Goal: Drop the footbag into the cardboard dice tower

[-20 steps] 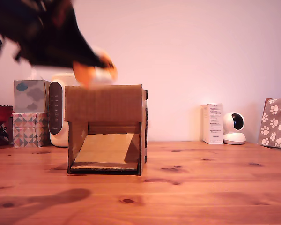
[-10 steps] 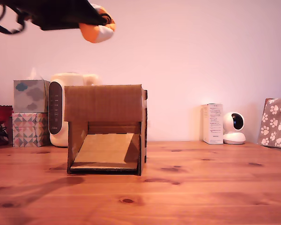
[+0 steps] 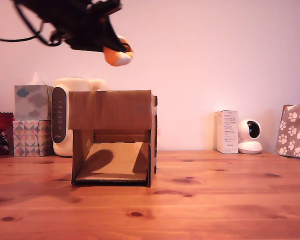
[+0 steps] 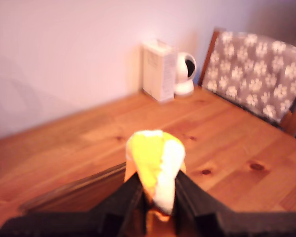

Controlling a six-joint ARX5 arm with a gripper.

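Observation:
The footbag [image 3: 118, 56], orange, yellow and white, is squeezed between my gripper's [image 3: 115, 51] black fingers, high in the air. It hangs above the top of the cardboard dice tower [image 3: 113, 136], over its right part in the exterior view, well clear of it. The tower is a brown cardboard box with an open front and a sloped ramp inside. The wrist view shows the footbag [image 4: 158, 170] pinched between both fingers [image 4: 126, 200], with an edge of the tower [image 4: 79, 190] below.
Behind the tower stand a cream appliance [image 3: 65, 117] and two stacked tissue boxes [image 3: 32, 120]. At the exterior view's right are a white carton [image 3: 227, 131], a small white camera [image 3: 250, 136] and a paw-print cushion [image 3: 294, 129]. All but the cushion rest on a wooden table [image 3: 200, 200].
The arm rose away from the tower's top with the footbag, then came partly back down and moved slightly to the exterior view's right. The grip on the footbag has held.

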